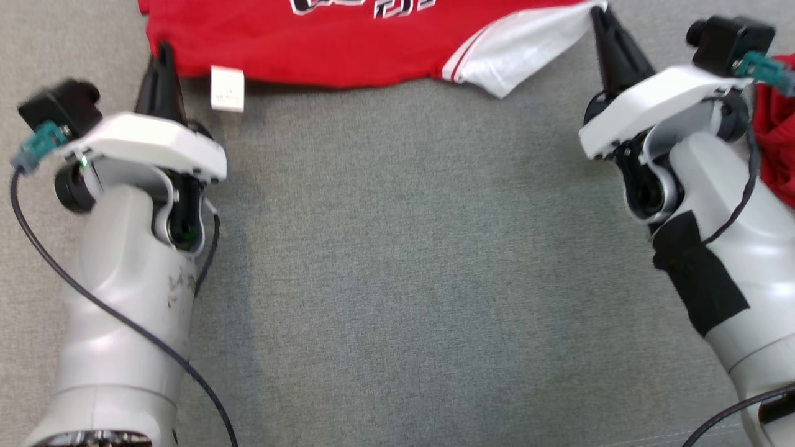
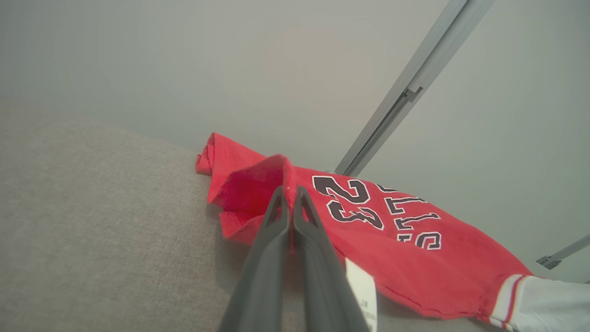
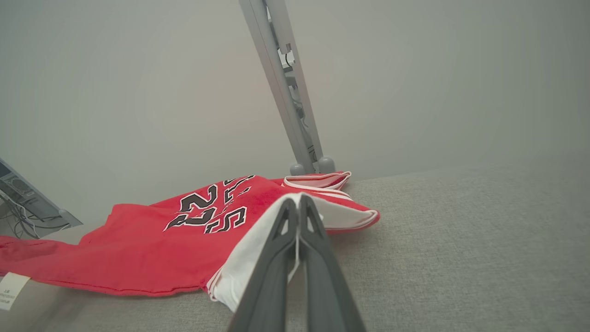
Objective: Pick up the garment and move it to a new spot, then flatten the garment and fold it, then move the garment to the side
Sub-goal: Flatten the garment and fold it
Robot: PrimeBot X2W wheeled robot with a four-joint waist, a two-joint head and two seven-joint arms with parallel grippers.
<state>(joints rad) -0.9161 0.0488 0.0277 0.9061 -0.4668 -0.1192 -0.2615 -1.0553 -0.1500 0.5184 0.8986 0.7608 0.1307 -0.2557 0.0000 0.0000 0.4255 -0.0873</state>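
Grey cloth surface [image 1: 397, 248]; red shorts [image 1: 779, 149] at right edge.

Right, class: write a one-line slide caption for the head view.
Left tool pinches the jersey hem, right tool its white sleeve, over a grey surface.

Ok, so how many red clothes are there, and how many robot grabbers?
Red jersey: 1
Other red cloth, at the right edge: 1
Grippers: 2 (left gripper and right gripper, each pinched shut on the jersey)
Total: 4
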